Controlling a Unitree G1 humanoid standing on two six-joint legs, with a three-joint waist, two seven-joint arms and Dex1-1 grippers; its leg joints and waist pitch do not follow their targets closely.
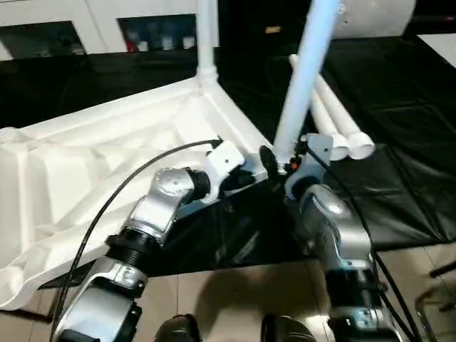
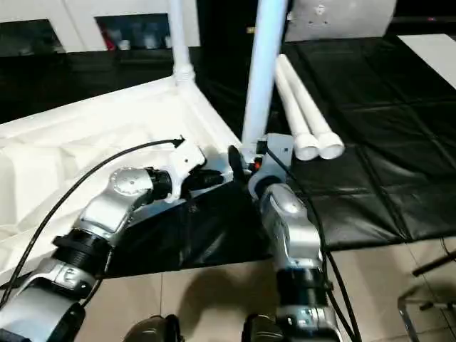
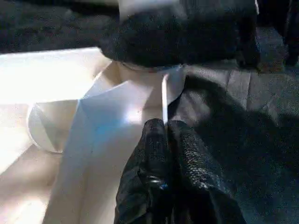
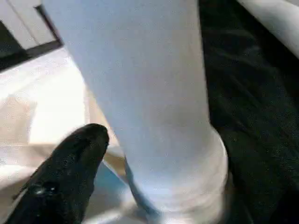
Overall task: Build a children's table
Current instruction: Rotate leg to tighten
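The tabletop [image 1: 107, 157] is seen upside down on black mats [image 1: 399, 199], one leg [image 1: 303, 85] set in its 4 o'clock corner. The rim there is pinched by the closed left claw [image 3: 166, 128]; the right claw [image 1: 279, 169] is spread around the leg.

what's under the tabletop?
A black mat lies under the upturned tabletop and carries two loose legs beside it. Anything beneath the top's middle is covered.

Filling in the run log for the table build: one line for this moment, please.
stage: second leg upright at near corner socket | left hand: shut on tabletop rim | right hand: beside leg base | far leg standing | spare legs on mat
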